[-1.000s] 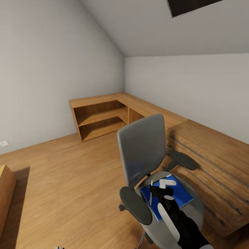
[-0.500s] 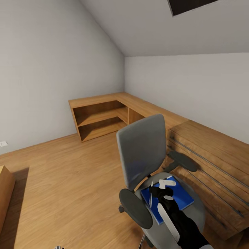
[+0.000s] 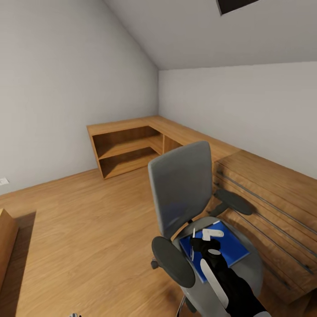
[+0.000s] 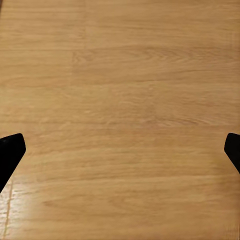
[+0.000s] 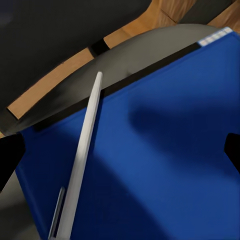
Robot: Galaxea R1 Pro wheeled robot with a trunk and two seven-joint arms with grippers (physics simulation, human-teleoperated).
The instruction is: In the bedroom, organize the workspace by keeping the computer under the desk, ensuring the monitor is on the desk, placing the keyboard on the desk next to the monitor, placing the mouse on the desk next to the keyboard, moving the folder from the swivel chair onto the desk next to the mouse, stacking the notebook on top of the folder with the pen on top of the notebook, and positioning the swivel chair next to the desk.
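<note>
- 1 bedroom is seen, with 2 pale grey matte walls meeting under a sloped ceiling, and a floor (image 3: 79,229) of light, grained wood planks.
- 1 low L-shaped wooden shelf unit (image 3: 127,147) is set in the far corner, with open compartments; 1 wooden dresser (image 3: 273,202) with long slim metal handles is placed just beside the chair.
- 1 swivel chair (image 3: 182,189) is counted: a grey upholstered, rounded back, 2 dark oval armrests and a curved grey seat.
- 1 folder (image 3: 231,251) is laid flat on the chair seat; it is bright blue, smooth and rectangular, with a thin white edge shown in the right wrist view (image 5: 165,150).
- 1 pen (image 3: 193,240) is seen over the folder's far edge, slim and silvery-white, a straight thin rod in the right wrist view (image 5: 82,155).
- 1 right gripper (image 3: 211,235), black and white, is held over the folder; its fingertips (image 5: 10,155) are spread wide apart at the edges of the right wrist view, nothing being clamped.
- 1 left gripper (image 4: 120,150) is pointed at bare floor, its 2 dark fingertips (image 4: 10,152) set wide apart.
</note>
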